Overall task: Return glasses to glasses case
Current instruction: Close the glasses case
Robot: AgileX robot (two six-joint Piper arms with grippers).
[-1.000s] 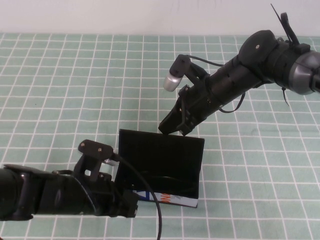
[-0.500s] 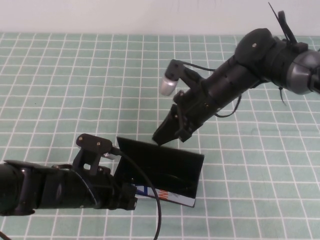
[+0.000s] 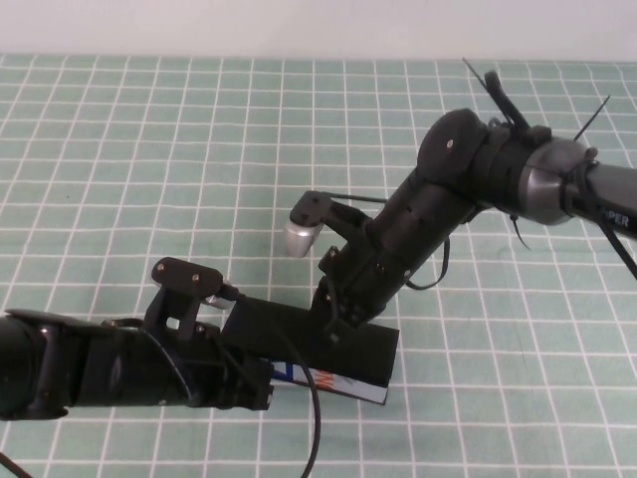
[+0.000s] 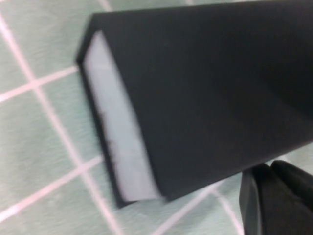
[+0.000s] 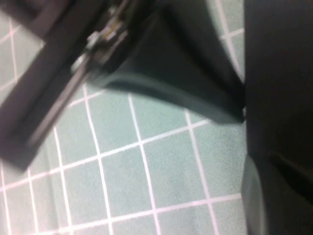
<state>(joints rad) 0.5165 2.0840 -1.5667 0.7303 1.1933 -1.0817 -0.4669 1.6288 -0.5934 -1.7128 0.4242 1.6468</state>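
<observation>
Two arms meet at the glasses case, lower centre of the high view, lid flat down on the green grid mat; white printed front strip faces the bottom edge. Nearest, the left gripper sits at the case's left end, lower left — can't tell if its fingers are apart or touching it. Farther back, the right gripper comes in from upper right, fingers fully closed w/ nothing between them — tip pressed on the lid; glasses not visible.
</observation>
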